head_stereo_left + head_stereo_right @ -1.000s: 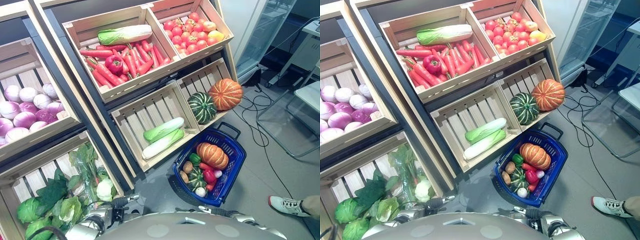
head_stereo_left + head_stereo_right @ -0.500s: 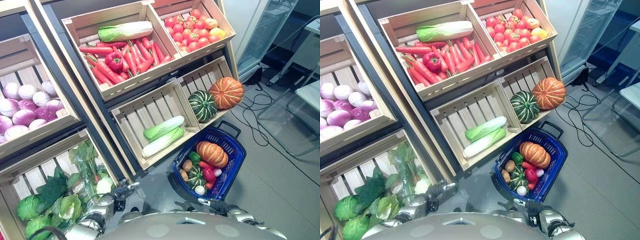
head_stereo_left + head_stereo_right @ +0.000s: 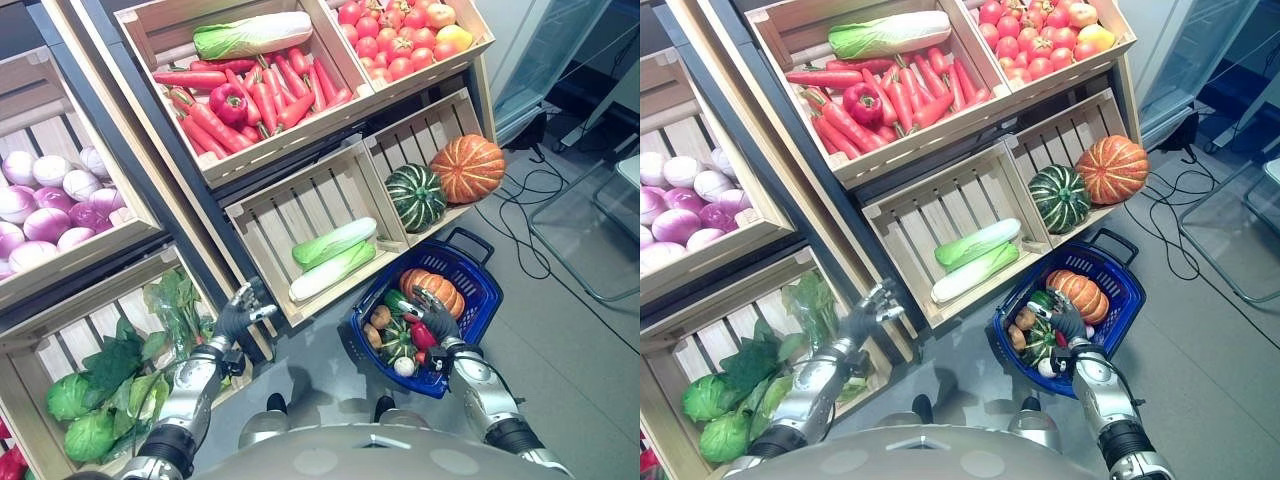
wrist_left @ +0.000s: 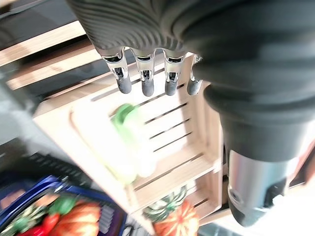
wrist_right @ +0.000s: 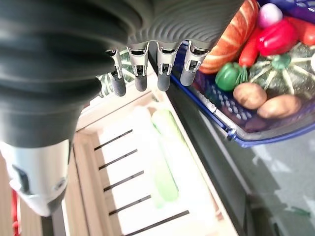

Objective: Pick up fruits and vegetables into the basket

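Both the left hand (image 3: 243, 310) and right hand (image 3: 432, 315) are empty with straight fingers; the long pale-green cabbages (image 3: 333, 257) look light and smooth, best grasped around the middle.

2 silver-grey jointed arms are seen, each ending in a dark ribbed cover over wrist and hand back. The left hand (image 3: 243, 308) and right hand (image 3: 432, 318) carry silver fingers (image 4: 146, 77) tipped dark.

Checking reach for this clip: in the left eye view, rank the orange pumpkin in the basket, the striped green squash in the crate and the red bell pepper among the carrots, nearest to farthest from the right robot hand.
1. Orange pumpkin, in the blue basket, just beyond the right robot hand.
2. Striped green squash, lower right crate.
3. Red bell pepper, upper crate among the carrots.
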Available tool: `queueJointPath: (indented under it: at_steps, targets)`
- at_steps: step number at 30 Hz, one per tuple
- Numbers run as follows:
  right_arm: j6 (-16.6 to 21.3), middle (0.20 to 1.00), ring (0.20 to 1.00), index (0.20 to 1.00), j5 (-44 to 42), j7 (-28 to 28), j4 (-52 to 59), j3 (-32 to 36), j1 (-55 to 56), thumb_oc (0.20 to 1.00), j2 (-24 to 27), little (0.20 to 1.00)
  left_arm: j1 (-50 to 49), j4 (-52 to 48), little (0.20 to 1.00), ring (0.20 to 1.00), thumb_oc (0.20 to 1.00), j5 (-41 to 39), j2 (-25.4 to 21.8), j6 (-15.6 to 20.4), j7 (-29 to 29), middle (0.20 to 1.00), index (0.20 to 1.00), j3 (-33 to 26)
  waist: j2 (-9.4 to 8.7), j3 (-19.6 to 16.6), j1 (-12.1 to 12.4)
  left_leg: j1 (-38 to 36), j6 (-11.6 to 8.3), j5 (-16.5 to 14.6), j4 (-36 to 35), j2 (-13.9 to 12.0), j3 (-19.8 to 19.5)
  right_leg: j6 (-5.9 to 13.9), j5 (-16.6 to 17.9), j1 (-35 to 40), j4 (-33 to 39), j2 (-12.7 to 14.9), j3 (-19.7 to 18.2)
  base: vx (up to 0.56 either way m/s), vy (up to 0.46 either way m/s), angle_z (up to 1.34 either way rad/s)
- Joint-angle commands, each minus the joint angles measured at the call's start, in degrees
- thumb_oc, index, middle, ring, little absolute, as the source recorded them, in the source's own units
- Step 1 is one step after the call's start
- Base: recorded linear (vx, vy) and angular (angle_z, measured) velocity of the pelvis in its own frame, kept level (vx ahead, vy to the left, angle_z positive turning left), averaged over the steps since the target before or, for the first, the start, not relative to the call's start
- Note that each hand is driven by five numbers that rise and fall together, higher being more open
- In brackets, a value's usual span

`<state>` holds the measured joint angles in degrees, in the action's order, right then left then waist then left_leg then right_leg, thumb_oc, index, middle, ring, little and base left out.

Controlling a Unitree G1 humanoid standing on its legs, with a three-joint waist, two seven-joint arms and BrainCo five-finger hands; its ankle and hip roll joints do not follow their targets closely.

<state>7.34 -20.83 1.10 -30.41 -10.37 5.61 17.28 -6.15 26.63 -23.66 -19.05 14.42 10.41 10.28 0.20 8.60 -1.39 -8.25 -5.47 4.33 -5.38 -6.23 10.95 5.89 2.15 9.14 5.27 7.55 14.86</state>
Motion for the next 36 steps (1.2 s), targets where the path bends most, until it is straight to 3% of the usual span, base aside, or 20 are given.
queueJointPath:
  at_steps: [1, 4, 5, 11, 16, 18, 19, 24, 36]
  targets:
    - [4.8, 1.000, 1.000, 1.000, -0.5, 2.2, 4.6, 1.3, -1.4, 1.000, 0.2, 1.000, 2.9, -4.6, 1.000, 1.000, 1.000, -0.7, -3.6, 5.8, -1.1, 1.000, 1.000, -2.2, -1.20, 1.7, -0.4, -0.9, 3.62, -7.1, 2.3, 1.0, 2.4, 1.73, -3.2, -3.1, -6.9, 2.5, -1.4, 0.02, -0.032, 0.00]
    - [5.6, 1.000, 1.000, 1.000, -0.5, 4.4, 7.3, 1.3, -1.6, 1.000, 0.6, 1.000, 4.8, -7.5, 1.000, 1.000, 1.000, 1.6, -5.1, 8.6, -4.2, 1.000, 1.000, -2.0, -0.39, 3.2, -0.9, 1.0, 3.68, -6.7, 3.6, 0.7, 1.7, 1.38, -4.3, -5.8, -10.3, 2.7, -1.6, 0.00, 0.000, 0.00]
    - [5.9, 1.000, 1.000, 1.000, -0.5, 5.6, 8.5, 0.8, -2.1, 1.000, 1.3, 1.000, 6.1, -8.7, 1.000, 1.000, 1.000, 3.2, -5.9, 9.5, -7.7, 1.000, 1.000, -1.5, 0.26, 4.2, -1.4, 1.9, 3.60, -6.5, 4.1, 0.6, 1.5, 1.17, -4.7, -7.4, -11.8, 2.9, -1.8, 0.00, 0.000, 0.00]
    - [5.7, 1.000, 1.000, 1.000, 1.0, 10.2, 11.9, -0.5, -5.1, 1.000, 4.6, 1.000, 13.0, -10.5, 1.000, 1.000, 1.000, 6.5, -7.4, 10.8, -17.8, 1.000, 1.000, 1.3, 2.09, 8.5, -3.3, 7.3, 2.62, -5.6, 8.2, 0.5, 0.9, 0.06, -5.8, -13.2, -15.7, 3.3, -3.3, -0.06, 0.025, -0.02]
    - [5.5, 1.000, 1.000, 1.000, 2.0, 12.5, 13.0, -1.5, -7.7, 1.000, 6.8, 1.000, 19.0, -10.7, 1.000, 1.000, 1.000, 9.8, -7.8, 10.7, -22.6, 1.000, 1.000, 3.2, 2.72, 11.7, -4.7, 10.7, 1.84, -5.2, 11.1, 0.0, 1.1, -0.80, -6.4, -16.8, -18.3, 3.2, -4.3, -0.07, 0.026, -0.08]
    - [5.4, 1.000, 1.000, 1.000, 2.1, 13.0, 13.4, -2.2, -8.9, 1.000, 7.8, 1.000, 21.7, -10.2, 1.000, 1.000, 1.000, 12.9, -8.4, 8.8, -26.2, 1.000, 1.000, 4.4, 2.94, 12.9, -5.3, 12.3, 1.68, -5.2, 12.7, -0.2, 1.3, -1.23, -6.8, -19.0, -20.3, 3.0, -4.7, -0.06, 0.020, -0.16]
    - [5.5, 1.000, 1.000, 1.000, 2.2, 13.3, 13.9, -2.9, -10.1, 1.000, 8.9, 1.000, 24.5, -9.3, 1.000, 1.000, 1.000, 17.1, -9.5, 7.5, -30.8, 1.000, 1.000, 5.9, 2.99, 14.2, -6.0, 14.0, 1.54, -5.2, 14.6, -0.4, 1.6, -1.54, -7.1, -21.2, -22.3, 3.0, -5.1, -0.07, 0.019, -0.19]
    - [5.2, 1.000, 1.000, 1.000, 2.5, 13.8, 15.6, -4.7, -13.2, 1.000, 11.4, 1.000, 32.2, -5.8, 1.000, 1.000, 1.000, 17.6, -11.7, 1.2, -34.5, 1.000, 1.000, 8.6, 2.76, 17.0, -7.4, 19.2, 1.33, -5.8, 19.1, -1.0, 2.5, -2.34, -8.4, -27.3, -27.5, 2.5, -6.0, -0.07, -0.014, -0.06]
    - [1.4, 1.000, 1.000, 1.000, 3.5, 11.3, 19.9, -7.4, -18.8, 1.000, 14.9, 1.000, 46.9, 7.3, 1.000, 1.000, 1.000, 17.5, -12.2, -9.4, -43.0, 1.000, 1.000, 10.0, 2.51, 21.2, -11.0, 28.2, 0.86, -5.9, 24.6, -1.9, 5.3, -3.32, -11.1, -38.9, -36.1, 0.7, -8.6, -0.02, -0.009, -0.10]
